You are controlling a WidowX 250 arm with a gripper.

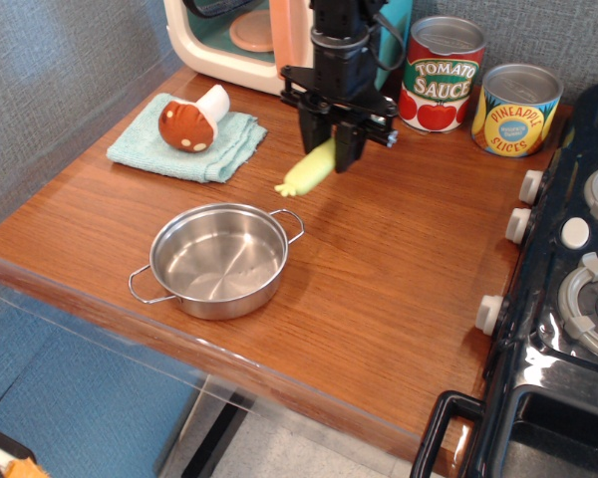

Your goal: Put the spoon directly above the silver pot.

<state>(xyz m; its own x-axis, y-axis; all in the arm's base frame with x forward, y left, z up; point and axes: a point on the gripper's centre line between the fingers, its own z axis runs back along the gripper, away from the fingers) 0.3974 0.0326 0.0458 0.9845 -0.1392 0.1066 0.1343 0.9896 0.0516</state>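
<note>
The spoon [307,170] shows only its pale yellow-green corn-shaped handle, tilted down to the left. Its metal bowl is hidden behind the gripper. My gripper [326,151] is shut on the handle's upper end and holds it above the wooden table, behind and slightly right of the silver pot [218,259]. The pot is shallow, round and shiny, with two wire loop handles, and stands empty near the table's front edge.
A toy mushroom [189,120] lies on a teal cloth [184,142] at the back left. A toy microwave [241,40] stands behind. A tomato sauce tin [441,74] and a pineapple tin [518,109] stand at the back right. A black toy stove [568,289] fills the right side.
</note>
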